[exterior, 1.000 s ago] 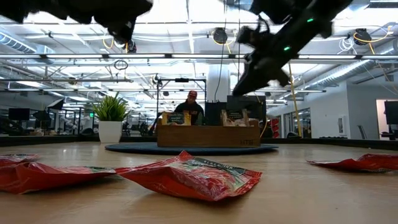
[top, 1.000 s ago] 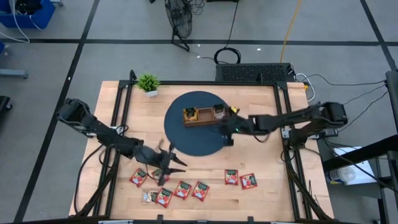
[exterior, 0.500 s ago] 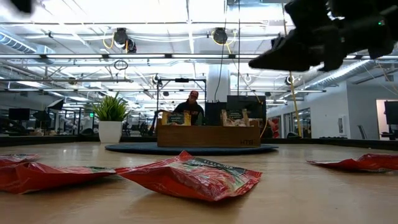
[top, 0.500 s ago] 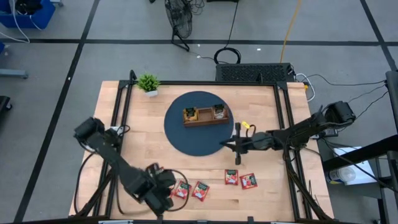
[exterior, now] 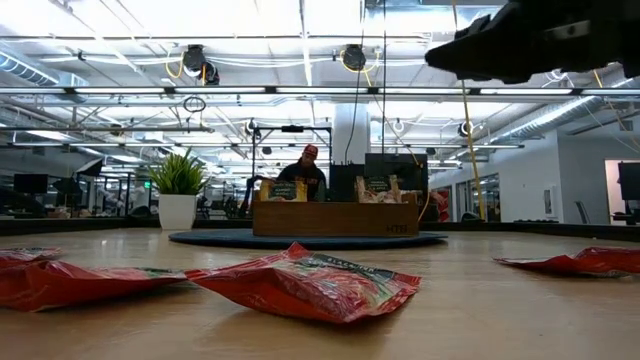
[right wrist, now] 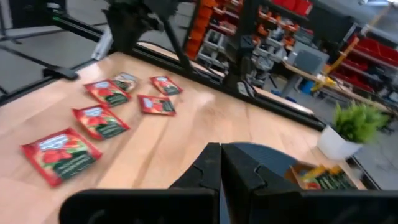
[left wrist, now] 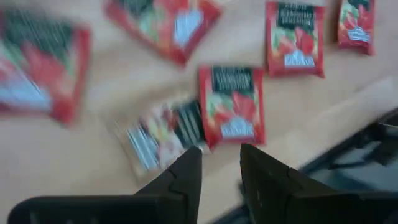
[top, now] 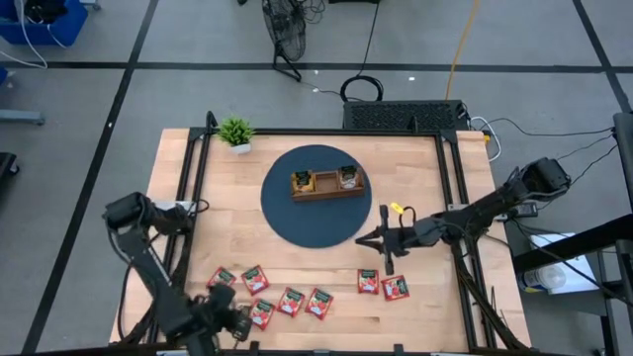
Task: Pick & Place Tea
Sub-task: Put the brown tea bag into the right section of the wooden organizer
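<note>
The left gripper [top: 235, 322] has moved to the tabletop's [top: 237, 222] front edge; the right gripper [top: 368, 238] has left the wooden tray [top: 326, 183]

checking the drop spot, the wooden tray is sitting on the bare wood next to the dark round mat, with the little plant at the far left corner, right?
Not quite. In the high view the wooden tray sits on the dark round mat, near its far side, not on bare wood beside it. The little plant is indeed at the far left corner of the table.

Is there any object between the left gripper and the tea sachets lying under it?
Nothing visible. The left gripper, fingers slightly apart and holding nothing, hangs over the table's front-left edge. Only bare wood lies between it and the nearest red sachet and pale sachet.
</note>
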Controlling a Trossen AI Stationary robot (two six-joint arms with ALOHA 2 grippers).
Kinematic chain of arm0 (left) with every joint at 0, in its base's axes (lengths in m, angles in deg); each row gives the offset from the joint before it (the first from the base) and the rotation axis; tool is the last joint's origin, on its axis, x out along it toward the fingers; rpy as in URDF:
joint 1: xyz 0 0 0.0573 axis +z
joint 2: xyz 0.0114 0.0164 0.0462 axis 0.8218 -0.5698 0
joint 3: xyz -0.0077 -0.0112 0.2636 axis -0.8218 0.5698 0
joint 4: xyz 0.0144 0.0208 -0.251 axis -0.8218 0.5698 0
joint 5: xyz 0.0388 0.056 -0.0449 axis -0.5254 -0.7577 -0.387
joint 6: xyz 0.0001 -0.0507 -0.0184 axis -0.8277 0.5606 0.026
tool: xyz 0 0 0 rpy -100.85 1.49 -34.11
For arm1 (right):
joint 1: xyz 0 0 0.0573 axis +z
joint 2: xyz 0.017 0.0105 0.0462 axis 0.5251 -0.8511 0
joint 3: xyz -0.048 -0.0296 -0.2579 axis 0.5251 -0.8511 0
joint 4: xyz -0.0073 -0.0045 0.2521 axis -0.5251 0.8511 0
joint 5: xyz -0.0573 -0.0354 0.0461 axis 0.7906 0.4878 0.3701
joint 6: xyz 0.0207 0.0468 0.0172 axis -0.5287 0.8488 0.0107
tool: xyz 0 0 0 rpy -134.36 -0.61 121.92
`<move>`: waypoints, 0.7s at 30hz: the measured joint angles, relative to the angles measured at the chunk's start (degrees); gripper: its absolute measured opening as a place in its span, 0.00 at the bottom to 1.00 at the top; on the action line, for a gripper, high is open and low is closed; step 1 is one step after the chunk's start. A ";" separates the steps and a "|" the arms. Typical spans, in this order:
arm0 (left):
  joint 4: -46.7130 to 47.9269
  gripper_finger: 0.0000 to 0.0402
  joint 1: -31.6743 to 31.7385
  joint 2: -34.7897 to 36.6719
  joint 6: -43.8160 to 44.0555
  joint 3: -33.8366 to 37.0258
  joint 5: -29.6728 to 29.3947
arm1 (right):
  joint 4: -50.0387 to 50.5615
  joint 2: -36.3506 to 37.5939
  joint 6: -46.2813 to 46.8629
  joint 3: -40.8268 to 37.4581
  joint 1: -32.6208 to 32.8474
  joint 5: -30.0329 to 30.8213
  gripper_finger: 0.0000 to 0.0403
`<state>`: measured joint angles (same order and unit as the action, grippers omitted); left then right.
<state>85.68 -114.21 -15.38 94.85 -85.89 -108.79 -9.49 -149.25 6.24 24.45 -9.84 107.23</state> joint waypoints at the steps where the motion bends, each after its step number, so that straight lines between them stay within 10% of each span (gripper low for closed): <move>1: -2.07 0.29 -1.13 0.07 3.26 1.22 -0.08 | -0.21 0.01 -0.65 0.00 0.49 0.00 0.00; 11: -19.75 0.54 -2.13 0.38 11.80 17.10 8.54 | -1.15 0.04 -1.29 0.02 1.54 0.00 0.00; 21: -21.77 0.61 -1.88 0.39 10.26 18.29 5.89 | -0.02 0.04 1.99 0.02 1.54 0.00 0.00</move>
<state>63.91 -116.09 -14.99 105.10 -67.60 -102.90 -9.52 -149.20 8.23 24.48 -8.30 107.23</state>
